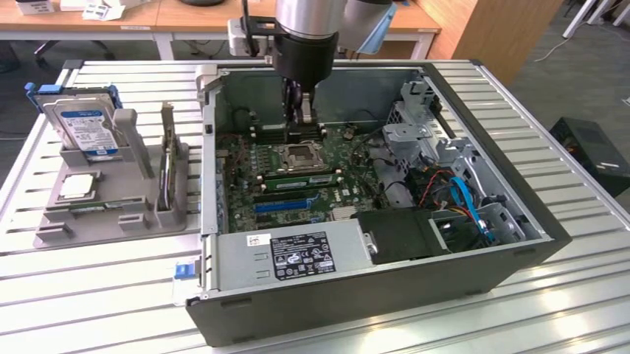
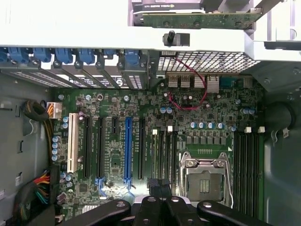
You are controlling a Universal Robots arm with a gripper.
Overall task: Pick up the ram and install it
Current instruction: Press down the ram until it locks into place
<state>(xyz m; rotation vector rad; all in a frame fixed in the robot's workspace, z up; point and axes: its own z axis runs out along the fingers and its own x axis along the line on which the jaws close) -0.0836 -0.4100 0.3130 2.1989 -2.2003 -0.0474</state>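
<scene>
The hand (image 1: pixel 307 122) hangs clenched inside the open computer case (image 1: pixel 512 243), just above the motherboard (image 1: pixel 295 184). Nothing shows between its fingers. The ram (image 1: pixel 298 178), a thin green stick with dark chips, lies seated beside the CPU socket (image 1: pixel 299 156), its long axis running across the exterior view.
</scene>
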